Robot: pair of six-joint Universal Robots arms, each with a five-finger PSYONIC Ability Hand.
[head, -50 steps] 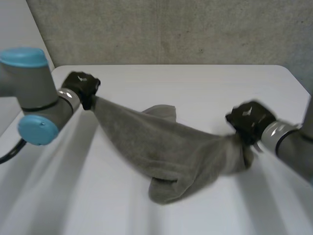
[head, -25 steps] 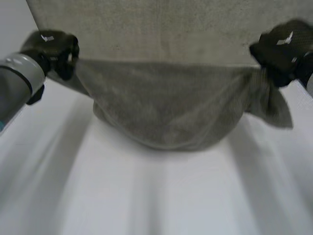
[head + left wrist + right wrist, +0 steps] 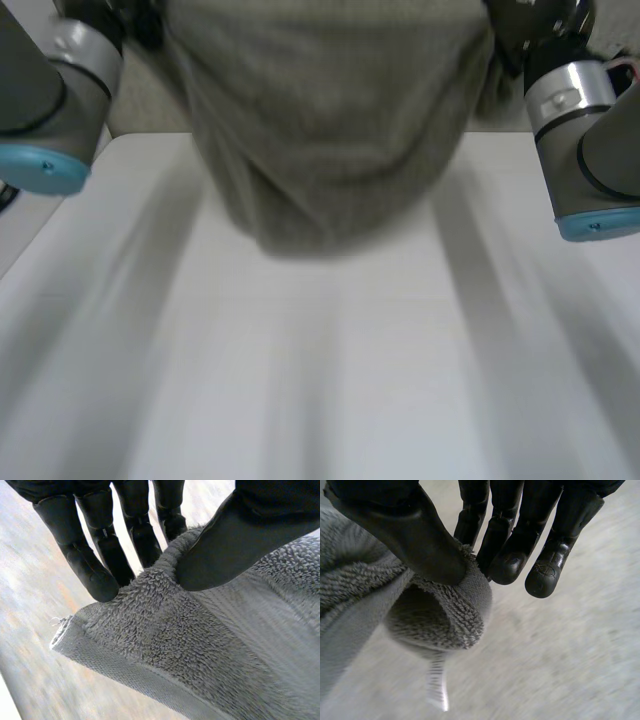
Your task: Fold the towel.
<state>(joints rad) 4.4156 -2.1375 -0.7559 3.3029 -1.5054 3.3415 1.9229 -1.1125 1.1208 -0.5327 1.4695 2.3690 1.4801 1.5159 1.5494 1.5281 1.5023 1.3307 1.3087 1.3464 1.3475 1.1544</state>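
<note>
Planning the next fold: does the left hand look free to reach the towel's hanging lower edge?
Probably not. The left hand pinches the towel near a corner between thumb and fingers, holding it up, and the right hand pinches the other end. It would have to let go first.

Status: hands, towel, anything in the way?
Left hand pinches towel near a corner. Right hand pinches a bunched end. Towel hangs between them over table. Nothing blocking.

You have a white table [image 3: 330, 380] in front of you, plain and smooth, with a rounded far corner on the left. Behind its far edge stands a rough grey wall [image 3: 140, 100].
</note>
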